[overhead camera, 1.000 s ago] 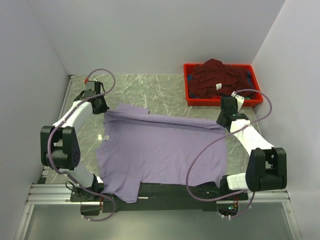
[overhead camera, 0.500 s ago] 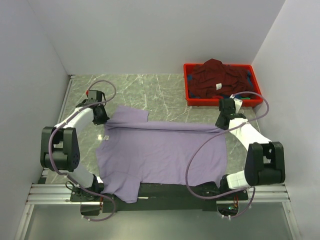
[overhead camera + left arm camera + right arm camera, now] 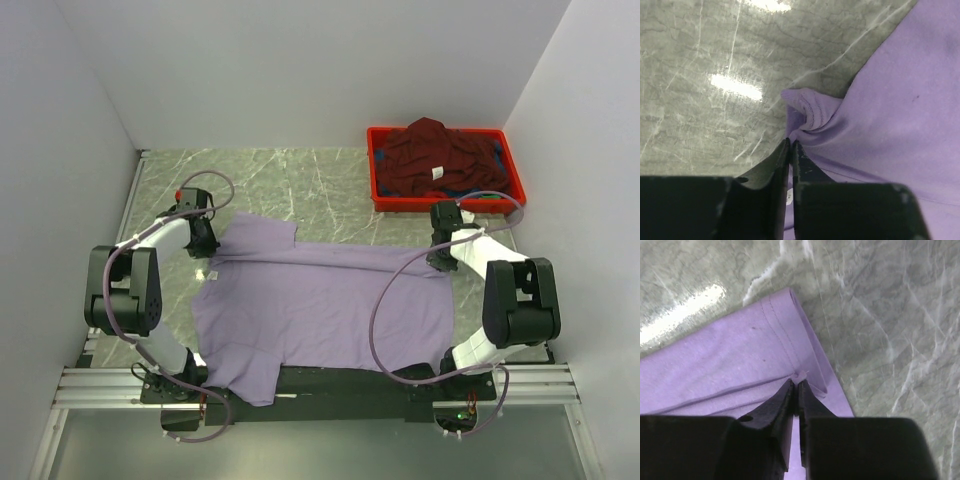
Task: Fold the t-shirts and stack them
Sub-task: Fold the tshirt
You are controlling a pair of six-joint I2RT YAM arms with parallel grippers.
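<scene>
The lavender t-shirt [image 3: 320,300] lies spread on the marble table, its far edge folded over toward the near side. My left gripper [image 3: 207,243] is shut on its far left corner, seen bunched at the fingertips in the left wrist view [image 3: 807,112]. My right gripper [image 3: 437,256] is shut on its far right hem corner [image 3: 790,347]. The dark maroon t-shirt [image 3: 435,155] with a small white label lies heaped in the crate; bits of blue and green cloth show under it.
The red plastic crate [image 3: 380,185] stands at the far right, close behind my right gripper. Grey walls close in on the left, far and right sides. Bare marble [image 3: 300,180] lies beyond the shirt.
Both grippers have drawn the shirt's far edge toward the near side, the fold line moving nearer. Both arms have pulled in closer to their bases.
</scene>
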